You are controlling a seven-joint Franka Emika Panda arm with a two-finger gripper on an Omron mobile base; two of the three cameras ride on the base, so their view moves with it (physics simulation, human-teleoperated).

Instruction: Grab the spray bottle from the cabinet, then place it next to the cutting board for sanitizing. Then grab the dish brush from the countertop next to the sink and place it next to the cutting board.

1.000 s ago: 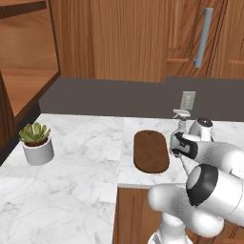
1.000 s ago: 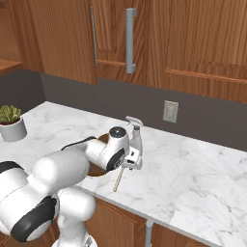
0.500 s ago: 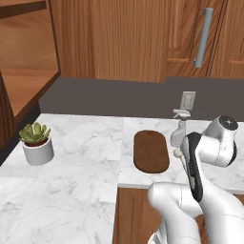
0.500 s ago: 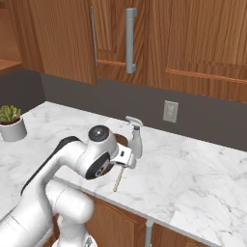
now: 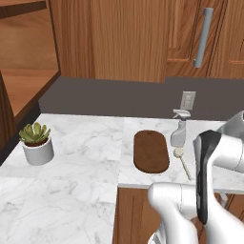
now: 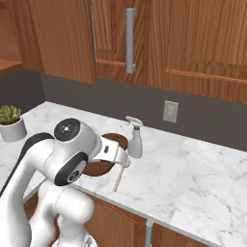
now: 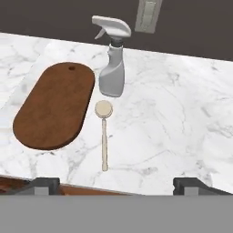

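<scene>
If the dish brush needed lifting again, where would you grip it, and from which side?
Probably from above, mid-handle: the dish brush lies flat on the countertop, its thin handle clear of the cutting board and spray bottle.

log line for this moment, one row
gripper: open, empty | spray bottle: upright beside cutting board | dish brush: flat on countertop by board

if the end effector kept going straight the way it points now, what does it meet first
Most likely the dish brush lying on the countertop, or the marble right beside it; depth is hard to judge. The end effector is open and holds nothing.
</scene>
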